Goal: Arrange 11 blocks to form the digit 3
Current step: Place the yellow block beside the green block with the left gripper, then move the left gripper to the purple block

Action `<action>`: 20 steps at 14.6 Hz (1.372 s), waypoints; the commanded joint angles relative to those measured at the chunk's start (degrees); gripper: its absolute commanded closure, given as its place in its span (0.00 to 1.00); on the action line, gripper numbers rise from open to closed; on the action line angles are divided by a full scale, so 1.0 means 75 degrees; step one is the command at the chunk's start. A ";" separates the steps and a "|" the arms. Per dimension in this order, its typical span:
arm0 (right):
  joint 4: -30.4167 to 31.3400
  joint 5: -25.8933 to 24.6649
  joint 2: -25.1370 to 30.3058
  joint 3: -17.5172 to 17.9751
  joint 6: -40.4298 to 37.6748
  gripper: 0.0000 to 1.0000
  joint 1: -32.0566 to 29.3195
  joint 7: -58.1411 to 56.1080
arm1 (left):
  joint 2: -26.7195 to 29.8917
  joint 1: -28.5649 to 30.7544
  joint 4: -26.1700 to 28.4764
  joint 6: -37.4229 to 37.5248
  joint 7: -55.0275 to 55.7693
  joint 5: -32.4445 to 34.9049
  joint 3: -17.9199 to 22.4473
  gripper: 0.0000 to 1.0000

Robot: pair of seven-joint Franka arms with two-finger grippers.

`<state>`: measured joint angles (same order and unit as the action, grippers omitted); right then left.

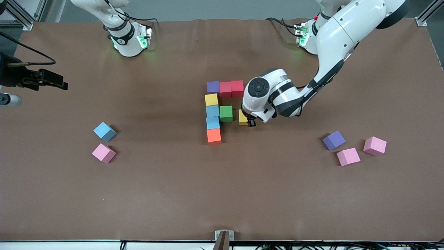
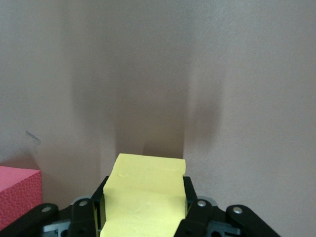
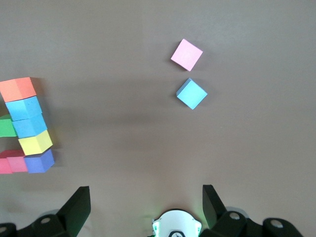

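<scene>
The digit 3 stands partly built mid-table. A purple block and two red blocks form one bar. A yellow block, two light blue ones and an orange one form the column. A green block juts from its middle. My left gripper is shut on another yellow block, low at the table, a small gap from the green one. My right gripper hangs open and empty, high over the right arm's end of the table.
A loose light blue block and a pink one lie toward the right arm's end. A purple block and two pink blocks lie toward the left arm's end. A red block shows beside the left gripper.
</scene>
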<state>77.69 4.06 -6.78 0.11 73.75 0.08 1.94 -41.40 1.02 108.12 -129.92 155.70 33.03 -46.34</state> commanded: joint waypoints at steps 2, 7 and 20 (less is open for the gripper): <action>0.0375 -0.0166 0.0493 0.0137 0.0361 0.00 -0.0034 -0.0083 | 0.0211 0.0052 0.0314 -0.0477 0.0497 0.0271 -0.0068 0.81; 0.1291 -0.0108 0.1303 0.0126 0.1405 0.00 -0.0163 -0.0060 | 0.0176 -0.0018 0.0326 -0.0619 0.0579 0.0271 -0.0068 0.81; 0.0540 -0.0190 0.0986 0.0137 0.0889 0.00 -0.0199 -0.0084 | -0.0011 -0.0300 0.0267 -0.0642 0.0802 0.0271 -0.0032 0.72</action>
<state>83.03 3.10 1.07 0.39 81.45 -0.52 1.88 -41.55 -0.65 109.64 -133.85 156.43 33.48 -46.60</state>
